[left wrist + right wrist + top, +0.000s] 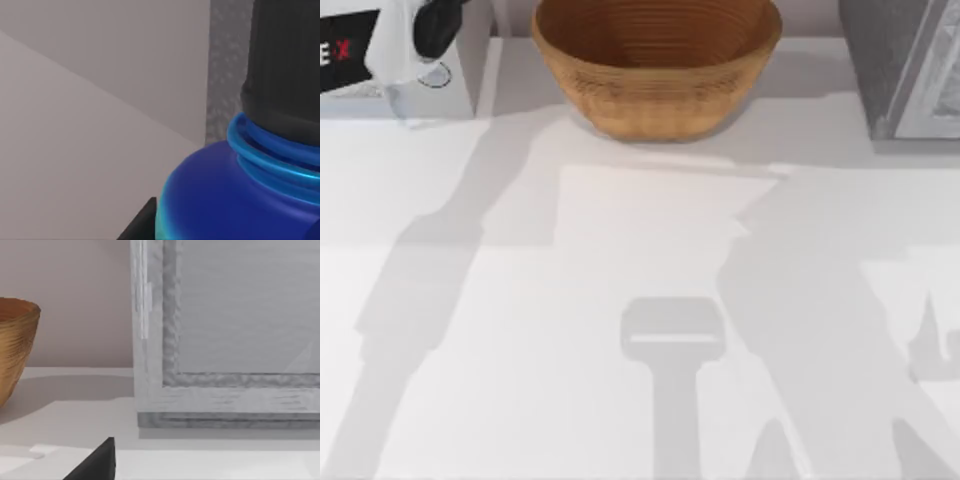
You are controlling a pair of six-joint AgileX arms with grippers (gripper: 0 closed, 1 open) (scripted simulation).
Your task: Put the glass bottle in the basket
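Blue bottle (225, 200) fills the left wrist view; jaw state unclear. Carry it level over the basket (655, 95) before lowering.

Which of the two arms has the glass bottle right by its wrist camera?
The left arm: its wrist view has the glass bottle's blue shoulder and black cap close up, while the right's faces the basket's side and a grey panel.

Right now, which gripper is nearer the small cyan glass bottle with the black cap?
Left. The left gripper is right at the bottle, by its dark blue shoulder; the right gripper sits off by the grey cabinet.
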